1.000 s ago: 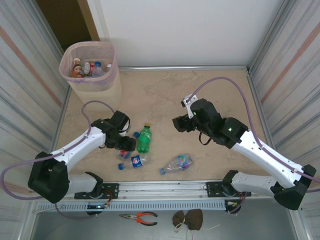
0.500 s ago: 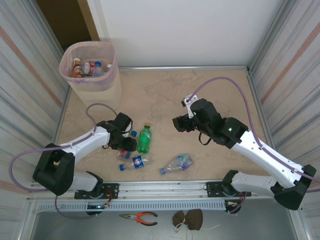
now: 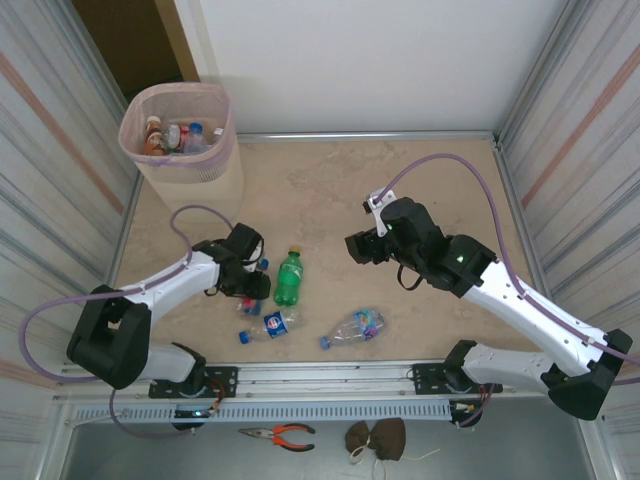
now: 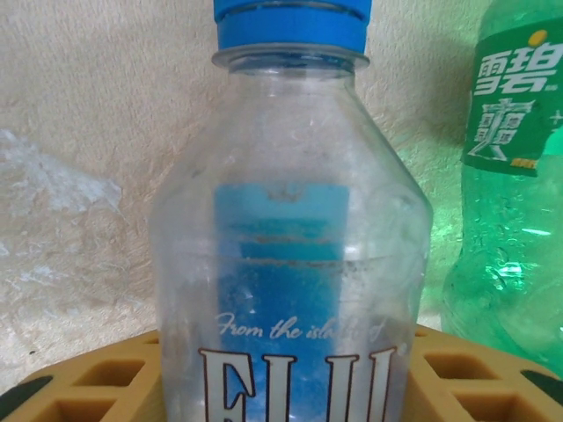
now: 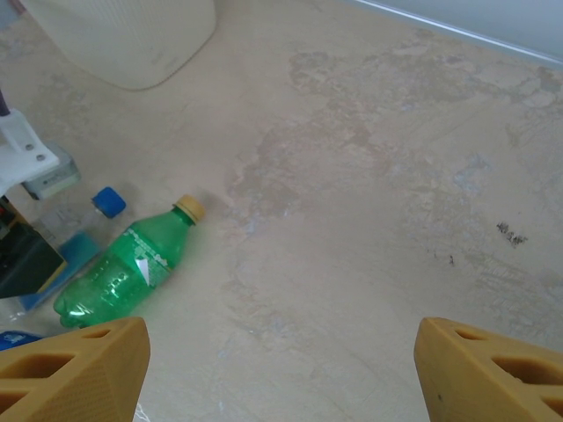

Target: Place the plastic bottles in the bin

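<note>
Gently: close the left gripper (image 3: 252, 284) square on the clear bottle (image 4: 290, 264), lying on the table (image 3: 330, 190) just beside the green bottle (image 3: 289, 278), well short of the bin (image 3: 195, 170). Yellow pads (image 4: 79, 387) either side of its body; already pinching or not, cannot tell. Squeeze near the stiffer shoulder, not the thin belly (smooth, rounded plastic, likely to dent or slip). Blue ribbed cap (image 4: 290, 22), blue label (image 4: 281, 220). Lift level, then swing toward the perforated pink bin. Right gripper (image 5: 281, 352) spread wide, empty, above mottled beige table.
</note>
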### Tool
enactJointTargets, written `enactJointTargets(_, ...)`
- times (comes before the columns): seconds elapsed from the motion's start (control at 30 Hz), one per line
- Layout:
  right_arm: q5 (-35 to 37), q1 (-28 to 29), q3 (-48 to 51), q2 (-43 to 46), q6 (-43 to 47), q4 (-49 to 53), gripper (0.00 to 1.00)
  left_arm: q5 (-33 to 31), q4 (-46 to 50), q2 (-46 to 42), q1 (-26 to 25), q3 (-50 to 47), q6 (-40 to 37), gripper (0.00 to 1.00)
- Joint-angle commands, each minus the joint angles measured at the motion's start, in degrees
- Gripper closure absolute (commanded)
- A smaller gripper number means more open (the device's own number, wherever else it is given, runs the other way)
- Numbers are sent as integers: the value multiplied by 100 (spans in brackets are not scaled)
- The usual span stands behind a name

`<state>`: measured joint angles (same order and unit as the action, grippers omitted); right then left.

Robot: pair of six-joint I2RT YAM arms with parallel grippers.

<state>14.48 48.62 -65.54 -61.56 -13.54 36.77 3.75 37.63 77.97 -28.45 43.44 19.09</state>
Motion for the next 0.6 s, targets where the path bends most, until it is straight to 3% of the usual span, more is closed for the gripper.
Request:
enactJointTargets(0.0, -7, -41, -170, 92, -168, 146, 22, -87, 169, -187, 58, 331, -168, 50)
enactJointTargets(0.33, 53, -43, -136, 196, -184, 146, 23, 334, 330, -790, 293, 1080, -360, 50)
enactJointTargets(0.57, 80, -45, -124, 215, -184, 137, 23, 1004, 336, -999, 609, 2028, -403, 52)
